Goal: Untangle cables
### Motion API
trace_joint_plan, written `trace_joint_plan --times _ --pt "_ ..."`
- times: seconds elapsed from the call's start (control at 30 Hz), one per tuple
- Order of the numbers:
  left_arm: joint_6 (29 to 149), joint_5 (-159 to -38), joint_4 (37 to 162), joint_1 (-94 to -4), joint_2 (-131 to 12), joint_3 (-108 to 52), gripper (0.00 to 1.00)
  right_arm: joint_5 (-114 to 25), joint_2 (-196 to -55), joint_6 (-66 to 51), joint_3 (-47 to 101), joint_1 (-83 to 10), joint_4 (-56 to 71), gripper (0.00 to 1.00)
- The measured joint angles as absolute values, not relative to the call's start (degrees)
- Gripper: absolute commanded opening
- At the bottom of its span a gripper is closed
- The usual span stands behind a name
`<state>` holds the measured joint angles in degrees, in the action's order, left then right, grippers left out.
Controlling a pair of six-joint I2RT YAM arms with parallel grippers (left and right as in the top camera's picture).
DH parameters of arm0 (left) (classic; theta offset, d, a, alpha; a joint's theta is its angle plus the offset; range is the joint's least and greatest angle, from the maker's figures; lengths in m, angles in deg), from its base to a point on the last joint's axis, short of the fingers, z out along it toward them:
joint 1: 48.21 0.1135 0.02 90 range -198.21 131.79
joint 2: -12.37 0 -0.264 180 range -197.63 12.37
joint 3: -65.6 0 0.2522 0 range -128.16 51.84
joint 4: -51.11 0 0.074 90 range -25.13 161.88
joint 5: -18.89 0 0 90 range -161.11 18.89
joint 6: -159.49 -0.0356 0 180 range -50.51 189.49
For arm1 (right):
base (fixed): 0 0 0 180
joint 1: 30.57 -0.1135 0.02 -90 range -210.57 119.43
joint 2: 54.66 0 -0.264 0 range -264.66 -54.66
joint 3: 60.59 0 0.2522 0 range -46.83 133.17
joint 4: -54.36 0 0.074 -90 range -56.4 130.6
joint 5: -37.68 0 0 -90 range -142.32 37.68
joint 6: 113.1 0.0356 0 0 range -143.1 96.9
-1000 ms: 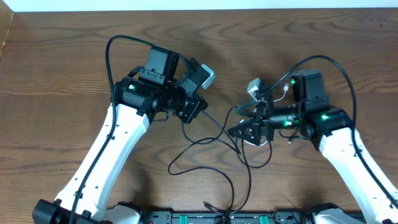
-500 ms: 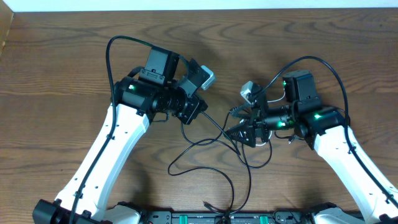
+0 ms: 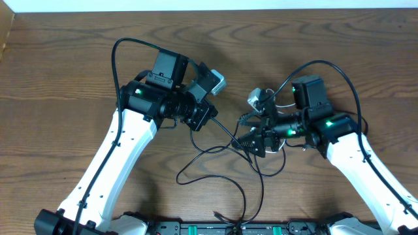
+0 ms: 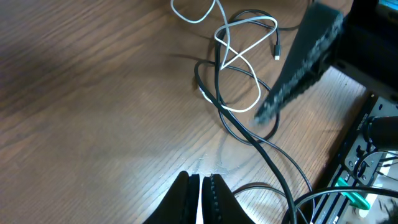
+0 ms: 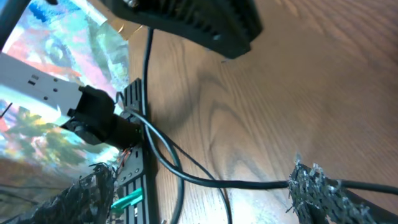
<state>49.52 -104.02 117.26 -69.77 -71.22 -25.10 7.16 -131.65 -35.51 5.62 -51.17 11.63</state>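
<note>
1. A dark brown wood-grain table (image 3: 65,65) fills the overhead view, with a black rail (image 3: 215,228) along the bottom edge
2. The cables (image 3: 230,136) lie in a loose tangle at the centre of the frame, between the two arms, and thin black loops trail down toward the rail
3. The left gripper (image 3: 201,121) sits just upper left of the tangle, where one black strand ends against it
4. In the left wrist view the left gripper (image 4: 200,183) shows at the bottom centre with its jaws pressed together, tips high above the wood. Whether a cord is nipped between them cannot be told
5. The same view shows the white cable (image 4: 219,38) looped at the upper centre. It crosses over itself and over a black cable (image 4: 249,138) that runs diagonally to the lower right
6. The right gripper (image 3: 251,140) reaches in from the right, over the right side of the tangle
7. In the right wrist view the right gripper (image 5: 199,186) has its jaws spread wide, one rough black pad at the lower left and one at the lower right
8. There a black cord (image 5: 249,183) lies across the gap between the pads and touches the right-hand pad
</note>
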Motion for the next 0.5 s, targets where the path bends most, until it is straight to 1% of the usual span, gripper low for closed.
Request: trace_joint_plan --times 0.2,0.5 --pt "49.5 -104.0 117.3 -69.8 -71.2 -25.1 0.08 6.1 -131.7 -35.8 5.6 -53.4 11.6 0.87" --pt "49.5 -104.0 117.3 -69.8 -71.2 -25.1 0.08 5.0 -131.7 -36.0 5.6 -54.2 11.5 0.87"
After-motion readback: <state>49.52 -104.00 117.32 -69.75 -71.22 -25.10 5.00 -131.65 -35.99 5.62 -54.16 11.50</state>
